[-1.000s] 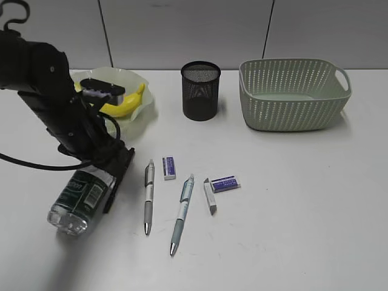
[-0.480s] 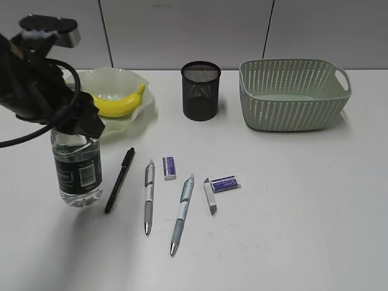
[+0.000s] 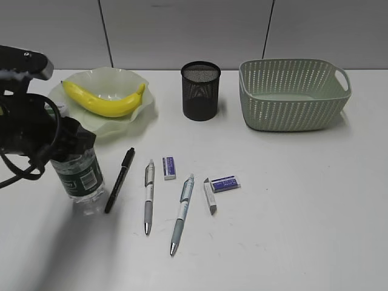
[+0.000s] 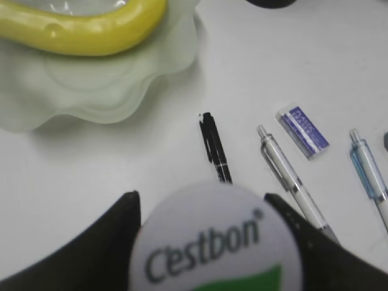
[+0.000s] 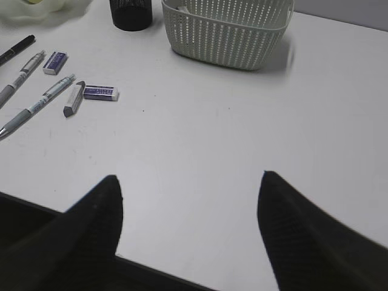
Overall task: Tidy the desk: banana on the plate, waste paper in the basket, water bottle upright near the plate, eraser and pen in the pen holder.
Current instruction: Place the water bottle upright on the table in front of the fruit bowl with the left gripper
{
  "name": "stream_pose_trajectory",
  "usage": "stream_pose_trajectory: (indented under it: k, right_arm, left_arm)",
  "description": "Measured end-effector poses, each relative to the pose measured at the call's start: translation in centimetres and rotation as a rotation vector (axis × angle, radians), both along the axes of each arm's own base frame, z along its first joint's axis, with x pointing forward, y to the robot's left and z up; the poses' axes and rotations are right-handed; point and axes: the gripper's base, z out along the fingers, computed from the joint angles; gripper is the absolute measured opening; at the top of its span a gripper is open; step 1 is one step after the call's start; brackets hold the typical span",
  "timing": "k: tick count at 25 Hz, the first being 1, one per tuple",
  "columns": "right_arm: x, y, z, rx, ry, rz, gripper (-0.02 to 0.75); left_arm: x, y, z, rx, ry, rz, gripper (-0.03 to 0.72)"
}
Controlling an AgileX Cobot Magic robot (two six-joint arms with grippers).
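- Since a second ago: water bottle (image 3: 77,173) went from lying tilted in the left gripper (image 4: 200,242) to standing upright on the desk (image 3: 291,230); banana (image 3: 104,101) and plate (image 3: 134,115) rim are unblocked now, and a black pen (image 3: 119,180) that was hidden under the arm shows.
- Left gripper state: you're clamped on the bottle just under the cap. Left wrist view looks straight down on the white cap, a dark finger on each side.
- Bottle spot: just front-left of the plate, base looks seated on the desk. Judgement: bottle step is basically done, only release is left.
- Key relation for the next move: bottle axis is vertical and sits directly below the left gripper, so open, then retreat straight up. Any sideways drag would likely tip it.
- Black pen lies just right of the bottle base, long axis running front-to-back. Don't sweep right on the way out.
- Right gripper (image 5: 188,188): jaws spread wide, nothing between them, hovering over bare desk front-right.
- Two grey pens and three erasers lie mid-desk between the arms; the right gripper is nearer the erasers.
- Pen holder (image 3: 200,91) and basket (image 3: 294,92) stand at the back. No waste paper on the desk; can't see into the basket.
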Motion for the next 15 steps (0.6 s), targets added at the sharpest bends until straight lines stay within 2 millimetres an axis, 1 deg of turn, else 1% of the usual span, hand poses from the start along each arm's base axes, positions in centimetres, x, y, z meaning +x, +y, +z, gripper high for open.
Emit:
stream_pose_trajectory:
  k: [3,6,12,15]
  right_arm:
    - [0.0,0.0,0.0,0.000,0.000,0.000,0.548]
    - [0.0,0.0,0.0,0.000,0.000,0.000,0.548]
    - [0.0,0.0,0.0,0.000,0.000,0.000,0.548]
    - [0.0,0.0,0.0,0.000,0.000,0.000,0.548]
  left_arm:
    - [0.0,0.1,-0.2,-0.016,-0.056,0.010,0.447]
    - [0.2,0.1,-0.3,-0.014,-0.076,0.006,0.447]
    - [0.6,-0.1,-1.9,0.033,-0.041,-0.021,0.447]
    - [0.8,-0.2,-2.0,0.040,-0.057,-0.031,0.447]
